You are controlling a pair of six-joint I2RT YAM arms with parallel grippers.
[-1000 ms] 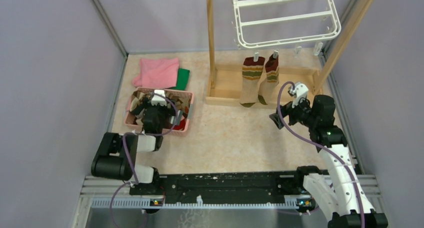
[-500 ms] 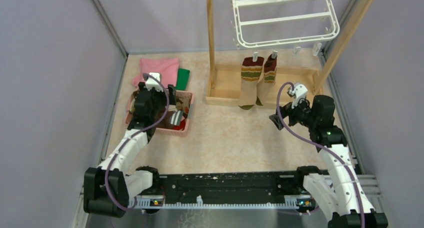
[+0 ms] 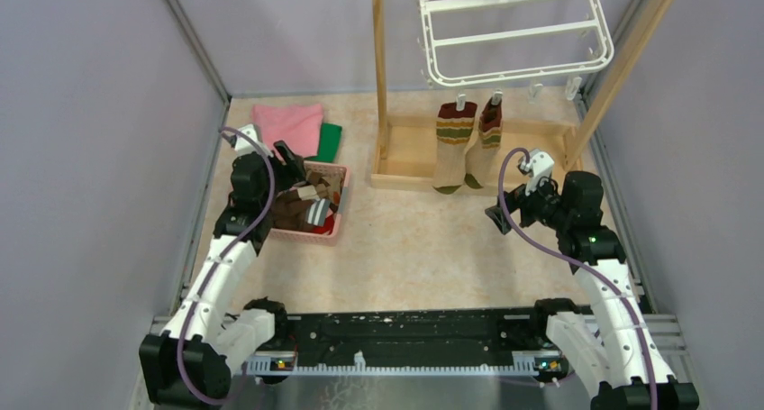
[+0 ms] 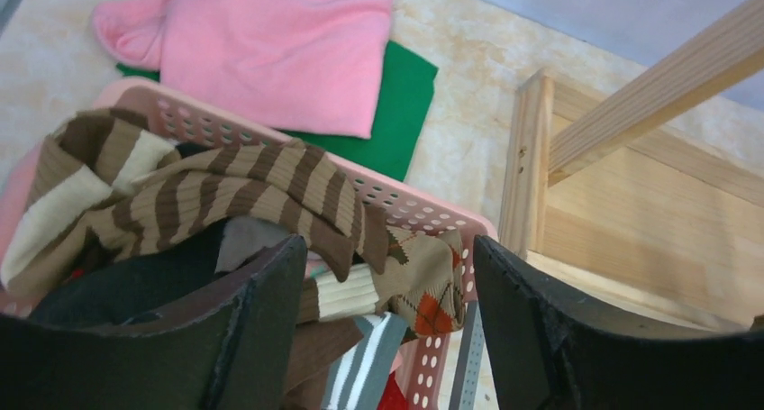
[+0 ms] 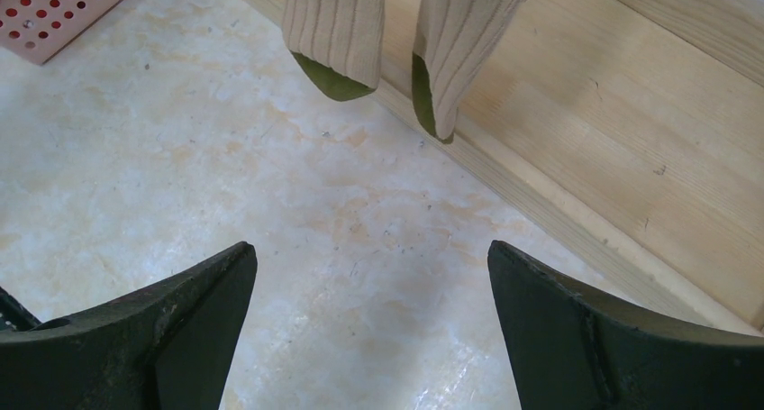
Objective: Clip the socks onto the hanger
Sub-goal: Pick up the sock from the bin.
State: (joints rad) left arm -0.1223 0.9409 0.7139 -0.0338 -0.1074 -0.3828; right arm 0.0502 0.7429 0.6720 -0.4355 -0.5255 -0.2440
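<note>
Several striped socks (image 3: 304, 205) lie heaped in a pink basket (image 3: 340, 210). My left gripper (image 3: 286, 160) hovers over the basket's far edge, open, with nothing between its fingers. In the left wrist view a brown-and-cream sock (image 4: 225, 189) and an argyle sock (image 4: 432, 288) lie below the left gripper (image 4: 387, 257). Two banded socks (image 3: 455, 144) hang side by side from clips on the white hanger (image 3: 513, 68). My right gripper (image 3: 498, 216) stands open over the floor, in front of those hanging socks (image 5: 335, 31) and apart from them.
A pink cloth (image 3: 284, 129) lies on a green cloth (image 3: 330, 141) behind the basket. The wooden frame's post (image 3: 378, 68) and base (image 3: 410, 153) stand at the back, another post (image 3: 622, 59) leaning at the right. Purple walls close both sides.
My left arm has lifted its gripper higher above the basket. Its jaws have narrowed a little. The right arm has stayed still.
</note>
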